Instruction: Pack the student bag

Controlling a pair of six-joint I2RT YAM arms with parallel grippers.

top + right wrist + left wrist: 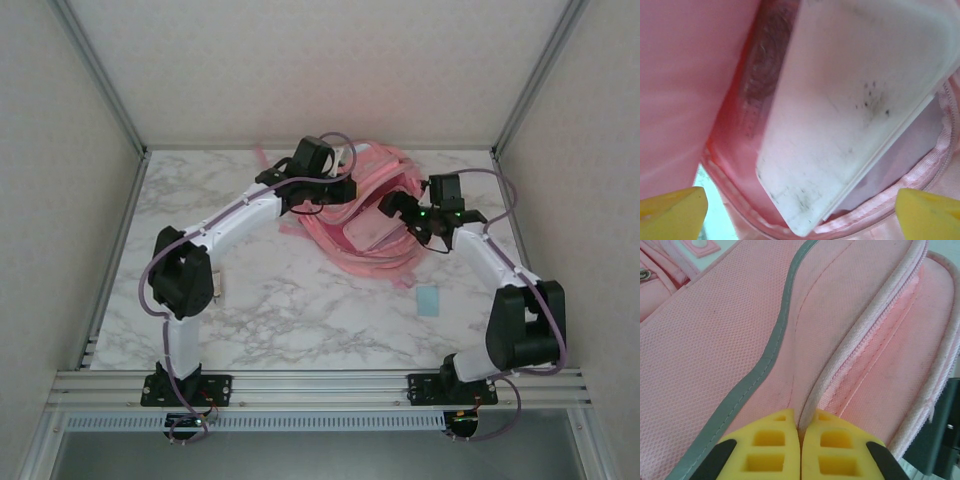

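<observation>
**Half-in case could slide back out of the bag mouth**

The left fingers are pressed together on a thin fold of the student bag, right at the pale piping beside the zip. That is a narrow bite on soft cloth. If it slips, the flap would likely drop and close the opening.

The right fingers are spread wide and grip nothing. A flat pale case lies tilted just ahead of them, with its rounded lower corner close to the zip rim of the opening. How much of it is inside I cannot tell from the wrist view. From above, the case looks only partly tucked in.

The likely failures, as I judge them:
- A push from the spread fingers could drive the case corner into the zip rim and jam it there.
- One fingertip could snag the lining or the zip tape.
- The bag, lying at the far middle of the bench, is limp. A firm shove may slide the whole bag away and leave the case where it is.

A small pale blue card lies apart on the bench, near the right arm, and is not yet packed.
</observation>
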